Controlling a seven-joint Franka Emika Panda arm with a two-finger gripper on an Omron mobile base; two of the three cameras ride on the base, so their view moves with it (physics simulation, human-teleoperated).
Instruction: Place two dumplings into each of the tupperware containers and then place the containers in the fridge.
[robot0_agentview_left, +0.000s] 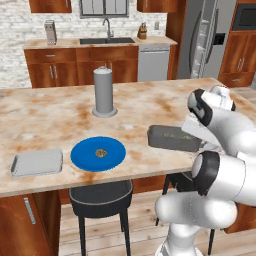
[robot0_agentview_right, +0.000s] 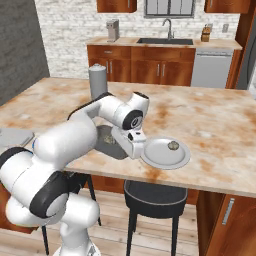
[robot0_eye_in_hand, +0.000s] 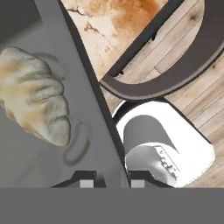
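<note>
Up close, end effector (robot0_eye_in_hand: 112, 183) pinches dark container (robot0_eye_in_hand: 52, 144) rim beside a dumpling (robot0_eye_in_hand: 35, 100).

Home kitchen: sink (robot0_agentview_left: 106, 40) with faucet (robot0_agentview_left: 107, 26) set in back counter, wooden cabinets (robot0_agentview_left: 80, 65), dishwasher (robot0_agentview_left: 153, 63), steel fridge (robot0_agentview_left: 205, 37), brick wall (robot0_agentview_left: 15, 25), stool (robot0_agentview_left: 101, 199) at marble island (robot0_agentview_left: 50, 112).

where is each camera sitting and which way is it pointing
Left base view: behind the arm on its left, facing forward and down over the island; the white arm rises at lower right, past a blue plate, a light container and the fridge.
Right base view: behind on its right; the arm rises at lower left, beside a grey plate.
Hand view: on the hand, looking down along the end effector at the dark container's wall, a dumpling inside.
All three share the dark container.
</note>
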